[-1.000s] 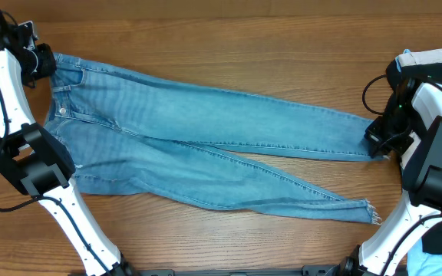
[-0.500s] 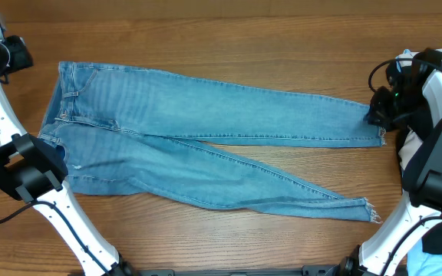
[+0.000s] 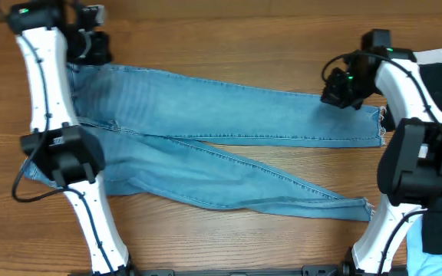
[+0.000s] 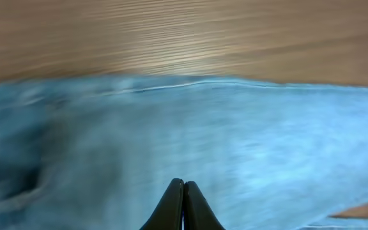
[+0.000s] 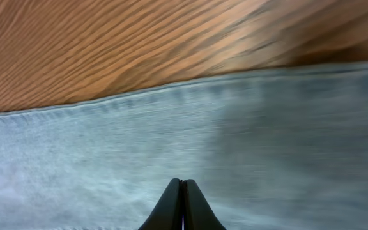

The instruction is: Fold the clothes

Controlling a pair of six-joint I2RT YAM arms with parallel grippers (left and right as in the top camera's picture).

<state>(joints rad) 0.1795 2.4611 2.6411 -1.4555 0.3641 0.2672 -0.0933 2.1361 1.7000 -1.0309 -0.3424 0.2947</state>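
Jeans (image 3: 206,115) lie unfolded, legs splayed across the table (image 3: 229,38). Left gripper (image 4: 184,184) closed, holding nothing, waist end directly beneath. Right gripper (image 5: 183,182) closed, holding nothing, upper leg's hem end beneath. No fold made; all folding outstanding.

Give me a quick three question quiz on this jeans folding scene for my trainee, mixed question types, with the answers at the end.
1. True or false: the jeans already lie folded in half on the table.
2. The right gripper is over which part? A) the far leg, near its hem B) the near leg's hem C) the waistband.
3. Fill in: in the wrist views, the left gripper and the right one both have their jaws ___.
Key: 1 false, both legs lie spread out flat; 2 A; 3 shut.
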